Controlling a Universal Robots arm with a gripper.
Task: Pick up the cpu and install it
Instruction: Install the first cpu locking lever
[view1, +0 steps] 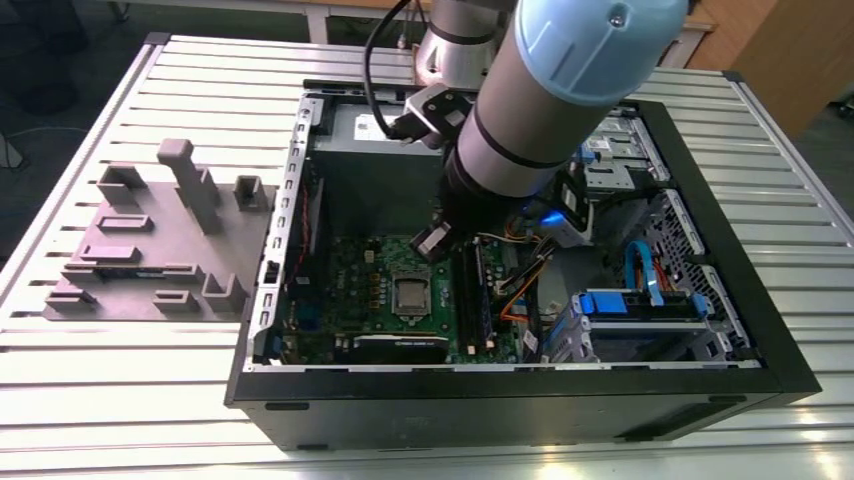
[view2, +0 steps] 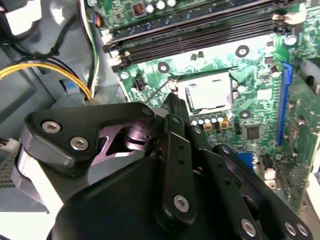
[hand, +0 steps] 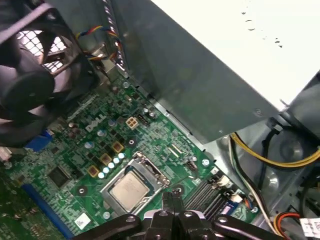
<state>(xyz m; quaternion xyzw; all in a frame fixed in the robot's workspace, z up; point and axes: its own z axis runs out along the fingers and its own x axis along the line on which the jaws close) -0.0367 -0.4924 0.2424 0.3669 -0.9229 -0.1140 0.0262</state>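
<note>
Evidently, the install is at its tail end:

Cpu: the cpu (hand: 129, 188) sits flat in the socket frame (hand: 150, 170) on the motherboard (hand: 75, 150), silver top up; in the second wrist view it (view2: 209, 95) lies square within the frame, level as far as can be seen

Gripper: the gripper (hand: 172, 196) hangs just beside the socket, off one corner of the chip; in the second wrist view its tip (view2: 174, 97) is near the chip's edge (whether it touches the board I cannot tell)

Jaws: the two fingers are pressed together with nothing between them; they hold nothing

Arm: in the exterior view the arm (view1: 534, 120) reaches down into the open computer case (view1: 521, 400), with the gripper (view1: 434, 243) above the board

Surroundings: the power supply (hand: 210, 75) is close over the working area; yellow wires (view2: 50, 70) run beside the memory slots (view2: 200, 25); the grey fixture (view1: 154, 240) lies on the table (view1: 80, 400), right beside the case at the exterior view's left

Step in hand: judged from this, carrying and placing are over; the chip is delivered, and the closed fingers by the socket suggest seating or checking

Next move calls for: small, vertical, gentle motion; side force near the socket risks shifting the chip; the power supply and wires leave little room
</note>
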